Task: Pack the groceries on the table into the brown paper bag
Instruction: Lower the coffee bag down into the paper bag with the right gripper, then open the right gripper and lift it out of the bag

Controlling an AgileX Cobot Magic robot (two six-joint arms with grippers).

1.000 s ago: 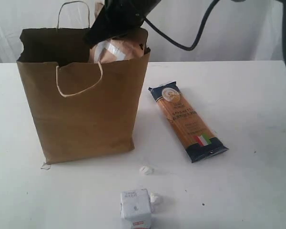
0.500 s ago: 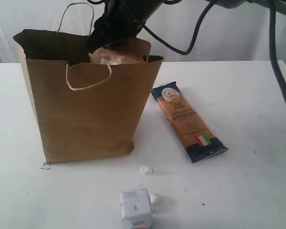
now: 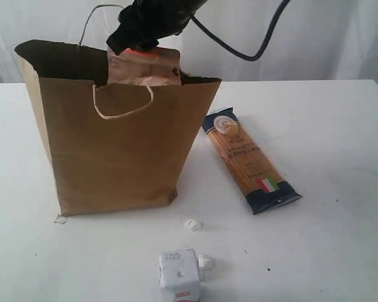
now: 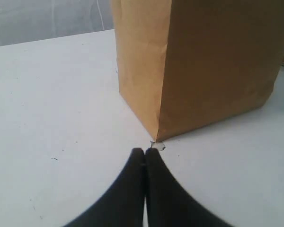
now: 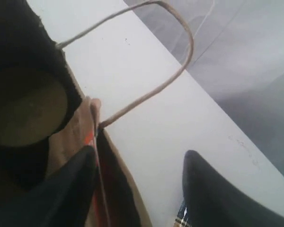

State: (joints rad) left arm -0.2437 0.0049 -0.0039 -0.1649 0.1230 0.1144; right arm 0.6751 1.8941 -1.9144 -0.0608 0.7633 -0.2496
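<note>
Right end effector [image 5: 139, 155] is over the mouth of the brown paper bag [image 3: 116, 148], jaws apart: open, not clamped on anything. The bag stands upright on the worktop [image 3: 327, 239]. Brown orange-labelled pouch [image 3: 145, 66] is upright inside the bag, top poking above the rim, directly under that end effector. In the right wrist view one finger [image 5: 68, 189] is right by the pouch edge, contact unclear; the other is well clear of it. Left end effector [image 4: 145, 153] is closed and empty, tips well above the worktop, the bag's bottom corner ahead of them. Outside the bag: long spaghetti packet [image 3: 249, 160] lying flat near the bag's right side, white carton [image 3: 179, 277] at the front edge, tiny white lumps [image 3: 193, 223] close to it.
</note>
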